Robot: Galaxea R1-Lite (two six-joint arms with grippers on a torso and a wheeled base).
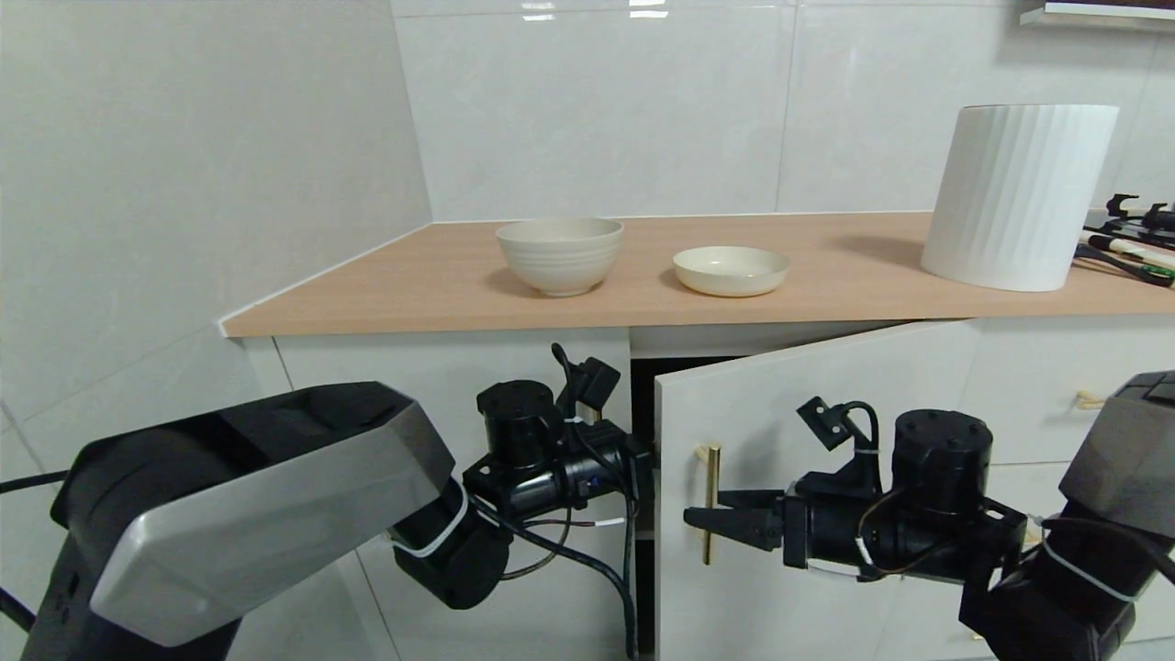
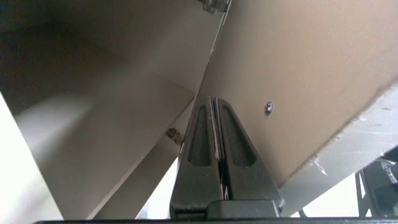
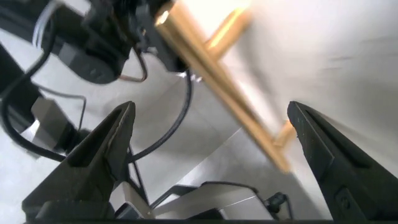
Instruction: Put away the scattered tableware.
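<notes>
Bowl: your ribbed cream bowl (image 1: pixel 560 255) stands upright on the wooden bench (image 1: pixel 413 285), near its left end.
Dish: the shallow cream dish (image 1: pixel 731 270) sits just to the right of the bowl, apart from it, also on the bench.
Tableware versus jaws: both pieces lie up on the bench top. Both pairs of jaws are down below the bench edge, at the cabinet front, well apart from bowl and dish.
Left jaws: closed with nothing between them. In your left wrist view the two fingers (image 2: pixel 199 143) press flat together. They point into the cabinet along the inner face of the cabinet door (image 1: pixel 826 386). In the head view the left arm (image 1: pixel 551 468) reaches into the dark gap at the door's free edge.
Right jaws: open wide. The door's gold bar handle (image 1: pixel 709 500) runs across the gap between the two fingers (image 3: pixel 112 149). You cannot tell whether either finger touches it.
Cabinet door: it stands partly open, swung out toward you on the handle side.
Other things: a tall white ribbed container (image 1: pixel 1014 197) stands at the right of the bench. Some utensils (image 1: pixel 1124 248) lie just beyond it at the edge.
</notes>
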